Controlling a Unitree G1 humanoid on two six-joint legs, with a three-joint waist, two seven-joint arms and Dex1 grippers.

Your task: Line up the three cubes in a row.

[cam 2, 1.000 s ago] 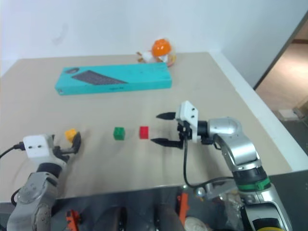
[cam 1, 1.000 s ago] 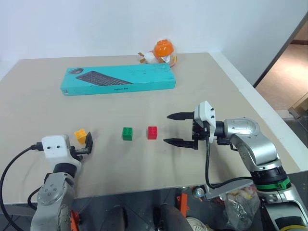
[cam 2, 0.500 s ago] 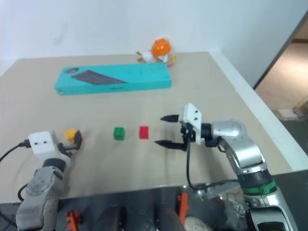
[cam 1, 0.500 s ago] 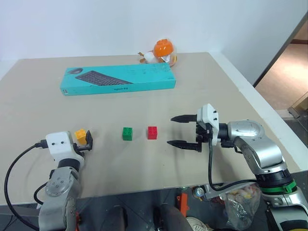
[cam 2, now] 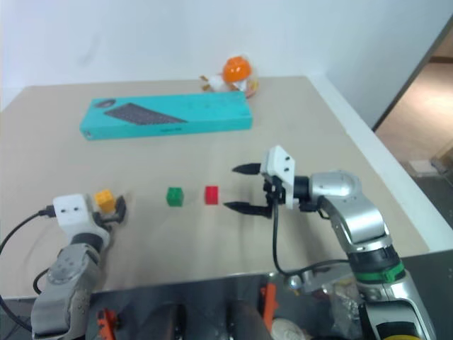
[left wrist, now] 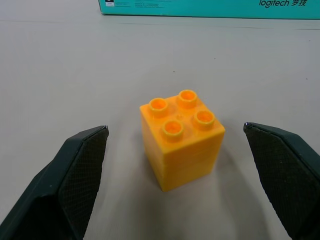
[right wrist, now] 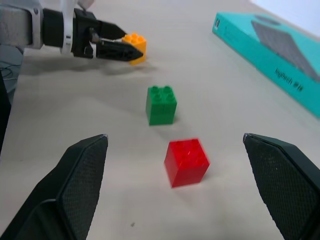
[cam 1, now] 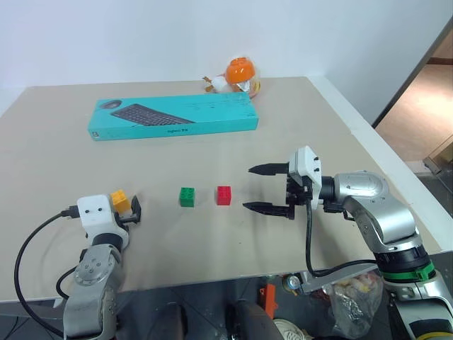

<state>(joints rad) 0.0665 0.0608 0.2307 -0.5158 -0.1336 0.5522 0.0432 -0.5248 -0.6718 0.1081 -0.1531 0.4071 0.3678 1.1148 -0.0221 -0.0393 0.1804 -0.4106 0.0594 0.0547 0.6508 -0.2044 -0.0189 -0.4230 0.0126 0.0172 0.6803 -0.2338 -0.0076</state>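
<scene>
Left pincer (left wrist: 175, 165) agape — yellow-orange cube (left wrist: 182, 138) between, studs up.

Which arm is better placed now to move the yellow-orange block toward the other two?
The left. Its open left gripper already straddles the small yellow-orange studded plastic block. The open right gripper hovers beyond the red block and green block, far from it.

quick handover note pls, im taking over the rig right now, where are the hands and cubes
Left hand: open, fingers either side of the yellow-orange cube, not touching it.
Right hand: open, holding nothing, pointing at the red cube from its right.
Green cube and red cube sit side by side with a small gap; the yellow-orange cube stands further off to the left.
Left: bring the yellow-orange cube in beside the green.
</scene>
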